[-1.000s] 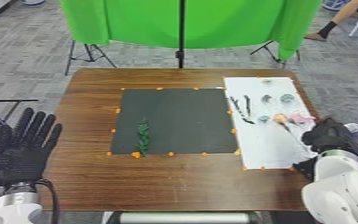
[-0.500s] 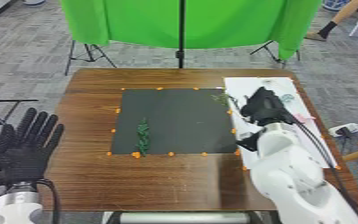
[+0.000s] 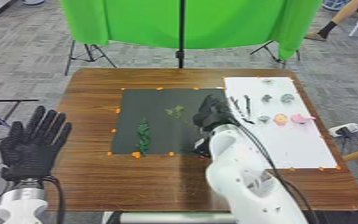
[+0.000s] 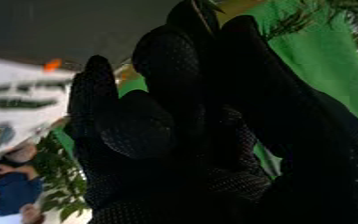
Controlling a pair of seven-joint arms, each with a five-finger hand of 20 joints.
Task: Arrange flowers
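In the head view, arrangement is at an early stage. One dark-green leafy stem [image 3: 143, 136] lies on the left part of the dark mat [image 3: 175, 140]. A pale-green sprig [image 3: 175, 112] is over the mat to the right of that stem, near the fingertips of the right hand [image 3: 213, 111]; it appears to be the second element, its placing unfinished. On the white sheet [image 3: 300, 152], two dark twigs [image 3: 243, 107], several grey-green pieces [image 3: 287, 98], a peach bloom [image 3: 280, 119] and a pink bloom [image 3: 302, 118] await use. The left hand [image 3: 33, 150] is beside the table [image 3: 87, 175], its fingers straight and spread. Whether the sprig touches the mat cannot be determined; the right arm covers part of the mat's near right corner.

In the right wrist view, the right hand's fingers are curled, with a thin stem [image 4: 199, 16] at the tips, apparently that of the sprig and seemingly pinched there. The glove conceals the exact contact, and the upper edge cuts off the sprig's foliage. Pieces on the sheet are blurred, the greyish one [image 4: 0, 134] especially; its kind is indistinct.
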